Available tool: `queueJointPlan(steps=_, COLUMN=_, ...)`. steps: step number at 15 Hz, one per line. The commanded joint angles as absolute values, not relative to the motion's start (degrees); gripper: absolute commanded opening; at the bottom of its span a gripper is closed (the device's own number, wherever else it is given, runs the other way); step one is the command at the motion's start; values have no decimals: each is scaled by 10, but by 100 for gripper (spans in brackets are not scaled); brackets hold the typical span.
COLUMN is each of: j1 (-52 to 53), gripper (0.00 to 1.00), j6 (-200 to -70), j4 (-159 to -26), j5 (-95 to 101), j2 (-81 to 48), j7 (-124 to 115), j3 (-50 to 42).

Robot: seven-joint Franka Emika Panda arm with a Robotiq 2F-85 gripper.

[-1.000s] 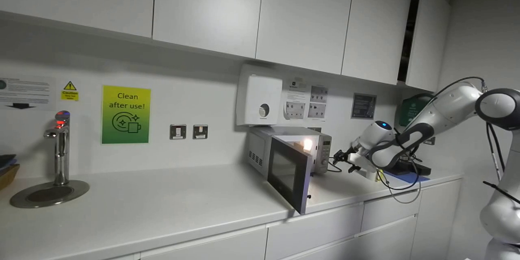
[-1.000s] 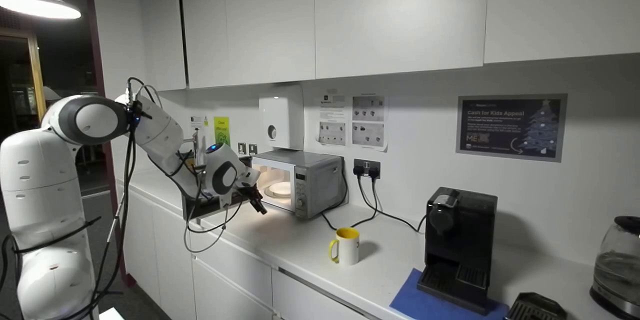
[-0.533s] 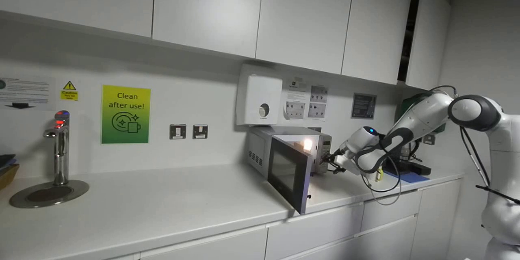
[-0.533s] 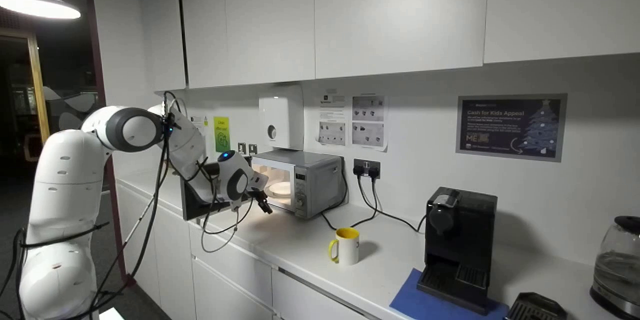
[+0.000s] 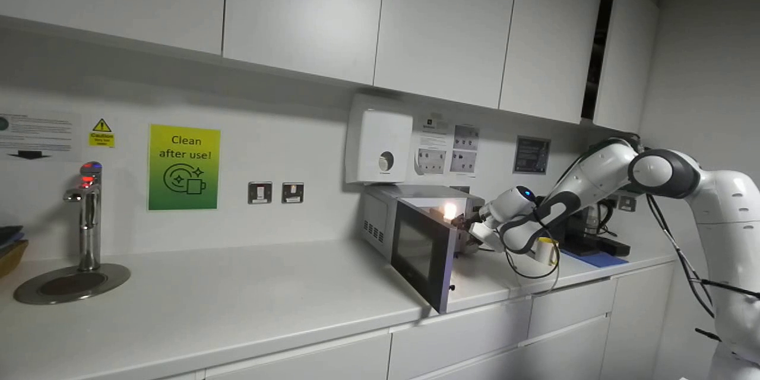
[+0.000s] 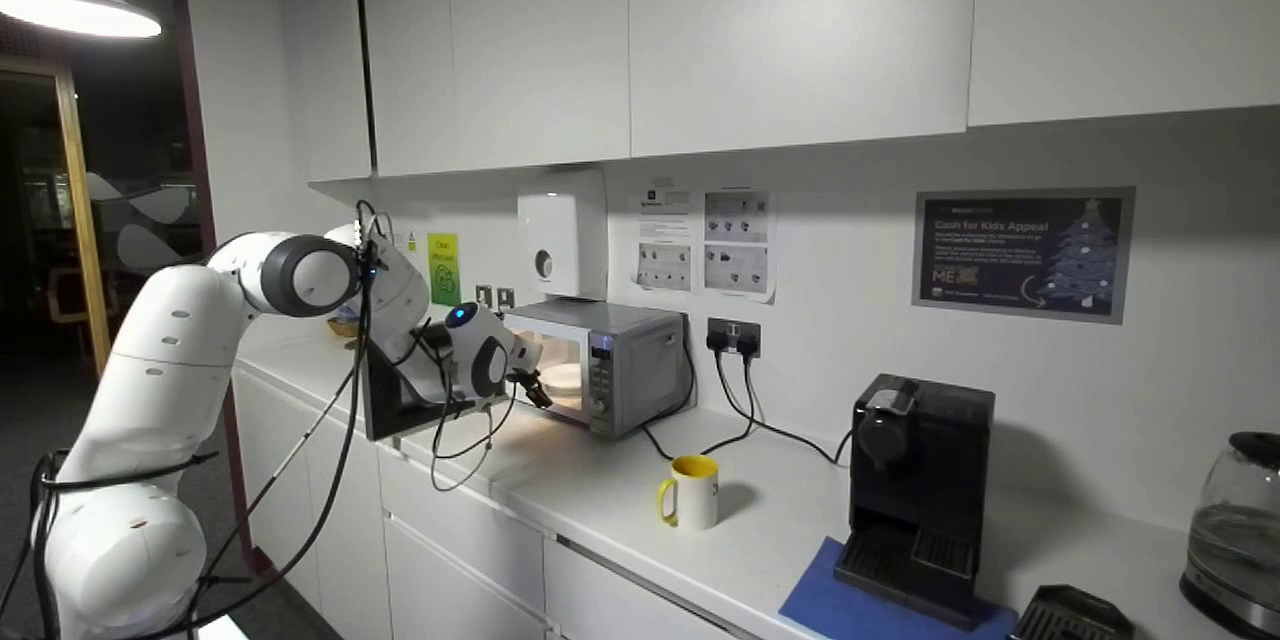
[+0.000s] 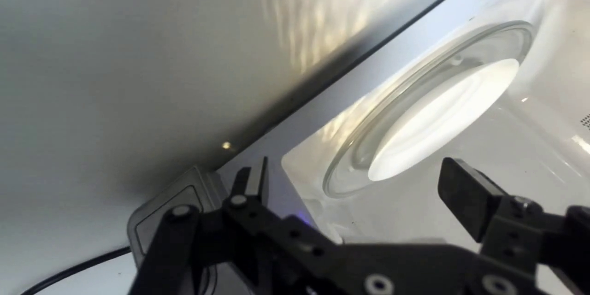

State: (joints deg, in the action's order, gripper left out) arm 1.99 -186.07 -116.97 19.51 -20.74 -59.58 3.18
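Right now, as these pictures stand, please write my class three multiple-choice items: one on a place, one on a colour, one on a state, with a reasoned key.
1. Where is the white dish?
A. Beside the tap
B. Inside the microwave
C. On the coffee machine

2. What colour is the handle of the mug?
A. Black
B. Red
C. Yellow

3. How does the gripper stand?
A. Open
B. Shut on the mug
C. Shut, holding nothing

Key
1 B: the wrist view shows it inside, over the glass turntable.
2 C: in an exterior view it shows yellow beside the white outside.
3 A: in the wrist view, its fingers stand wide apart.
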Motion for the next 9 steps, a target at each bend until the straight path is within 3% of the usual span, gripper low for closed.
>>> queueJointPlan(steps=1, j1=74, gripper=100, j6=-1895, j4=-1129, j5=185, j2=-240, j7=-616, j3=-14)
queueJointPlan(steps=9, j1=157, gripper=100, j6=-1943, j4=-1104, j5=120, j2=-277, j7=-653, j3=-87)
